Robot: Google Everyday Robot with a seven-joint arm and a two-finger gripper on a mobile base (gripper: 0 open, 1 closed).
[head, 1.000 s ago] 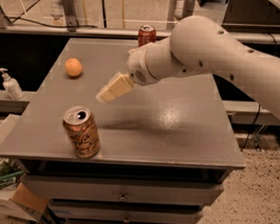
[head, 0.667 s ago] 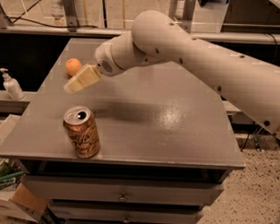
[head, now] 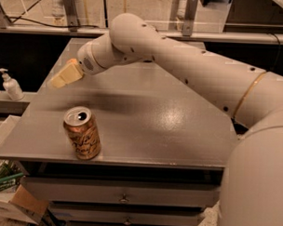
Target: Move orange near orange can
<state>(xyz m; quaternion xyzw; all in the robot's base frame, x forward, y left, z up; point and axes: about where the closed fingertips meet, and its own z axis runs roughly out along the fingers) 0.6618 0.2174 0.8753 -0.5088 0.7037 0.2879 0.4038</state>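
Observation:
The orange can (head: 82,133) stands upright near the front left corner of the grey table (head: 178,134); it is golden-orange with a brownish patterned label and a silver top. My gripper (head: 59,79) reaches over the table's far left side, right at the left edge. Only a small sliver of the orange (head: 74,62) shows just behind the top of the gripper; the rest is hidden by it. I cannot tell whether the gripper touches the orange. The gripper is well behind and a little left of the can.
My white arm (head: 189,65) crosses the back of the table from the right and hides what stands behind it. A soap dispenser (head: 11,86) stands on a lower ledge to the left. A cardboard box (head: 15,204) lies on the floor at front left. Drawers (head: 124,197) sit under the tabletop.
My gripper has swung left across the table, from the middle to the far left side, and now covers most of the orange. The orange can has not moved.

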